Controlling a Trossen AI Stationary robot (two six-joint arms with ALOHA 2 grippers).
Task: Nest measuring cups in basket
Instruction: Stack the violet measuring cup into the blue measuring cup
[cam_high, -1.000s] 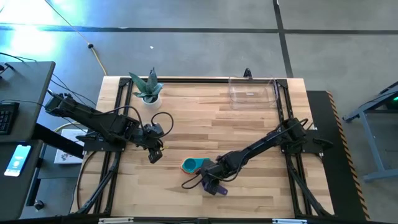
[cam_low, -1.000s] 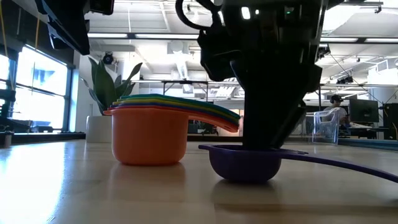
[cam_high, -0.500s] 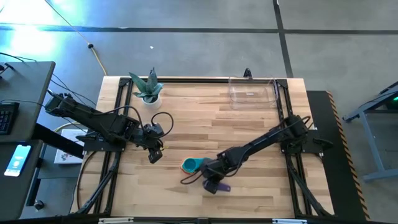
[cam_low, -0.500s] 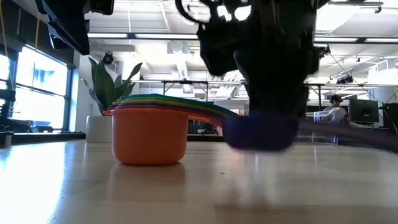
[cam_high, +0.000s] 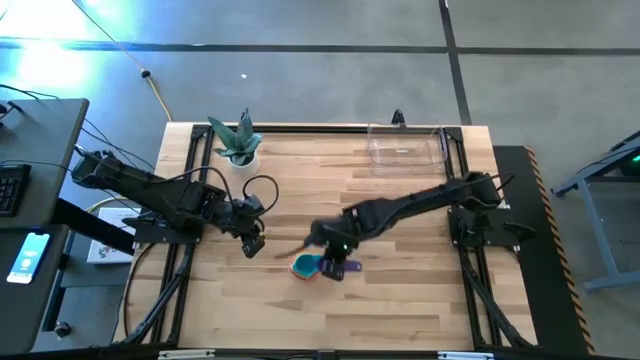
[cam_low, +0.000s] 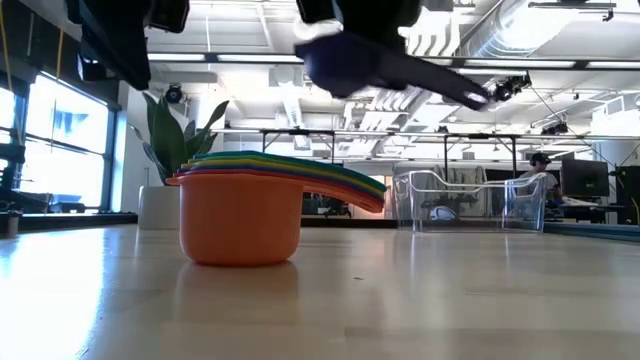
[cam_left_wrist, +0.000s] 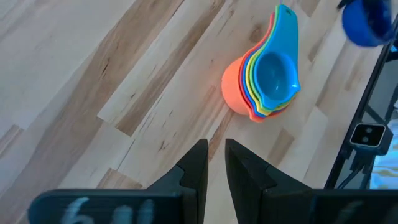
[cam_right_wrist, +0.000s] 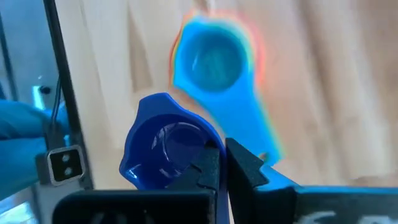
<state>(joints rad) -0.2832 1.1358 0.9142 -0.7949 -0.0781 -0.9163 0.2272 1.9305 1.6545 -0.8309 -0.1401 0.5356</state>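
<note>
A stack of nested measuring cups (cam_high: 306, 266), orange outside and teal on top, stands on its base mid-table, handles fanned out (cam_low: 240, 215) (cam_left_wrist: 264, 78) (cam_right_wrist: 214, 56). Just above and beside it my right gripper (cam_high: 335, 252) (cam_right_wrist: 221, 158) is shut on the purple cup (cam_low: 345, 60) (cam_right_wrist: 163, 146). My left gripper (cam_high: 252, 245) (cam_left_wrist: 214, 149) hovers left of the stack, its fingers a narrow gap apart with nothing between them. The clear basket (cam_high: 405, 150) (cam_low: 468, 200) stands on the table at the far right. My right gripper pinches the wall of the purple cup's bowl at the rim between its two fingers, one of them inside the bowl. The fingers slant down from above. The cup is lifted clear of the table, open side up and tilted, its handle (cam_low: 450, 85) slanting down away from the bowl.
A white pot with a green plant (cam_high: 238, 145) (cam_low: 165, 150) stands at the far left. Black frame rails (cam_high: 455, 170) run along the table's sides. Bare wood lies between the stack and the basket.
My right gripper has risen and gone toward the far edge with the purple cup. The cup stood on the table on the near side of the stack and now hangs clear, above and beside it. The stack has kept its place.
</note>
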